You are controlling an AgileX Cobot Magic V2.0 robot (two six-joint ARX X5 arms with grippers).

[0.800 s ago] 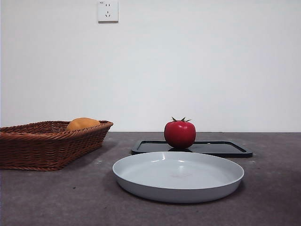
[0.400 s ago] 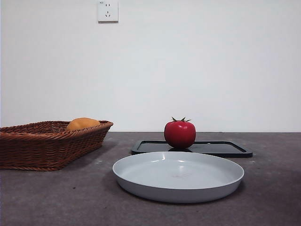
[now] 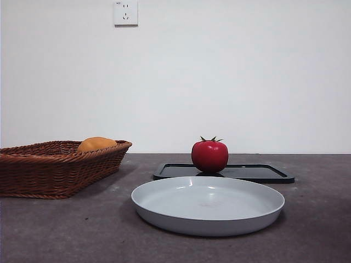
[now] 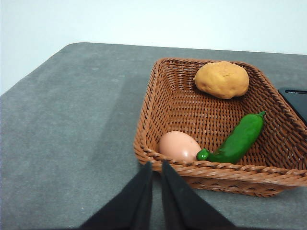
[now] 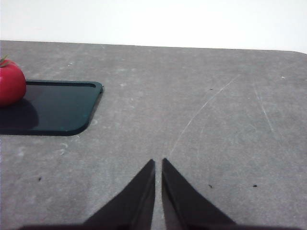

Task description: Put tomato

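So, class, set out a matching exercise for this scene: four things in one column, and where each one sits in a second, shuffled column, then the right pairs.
Things:
1. tomato
2. green pepper
3. grey plate
4. left gripper

Places:
A. in the wicker basket
B. on the black tray
C. just outside the basket's rim
D. on the table, in front of the tray

Pairs: 1-B, 2-A, 3-D, 4-C

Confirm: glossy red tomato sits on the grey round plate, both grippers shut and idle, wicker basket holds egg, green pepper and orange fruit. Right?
One error: the glossy red tomato sits on the flat black tray, behind the empty grey round plate, as the front view shows. The rest holds.
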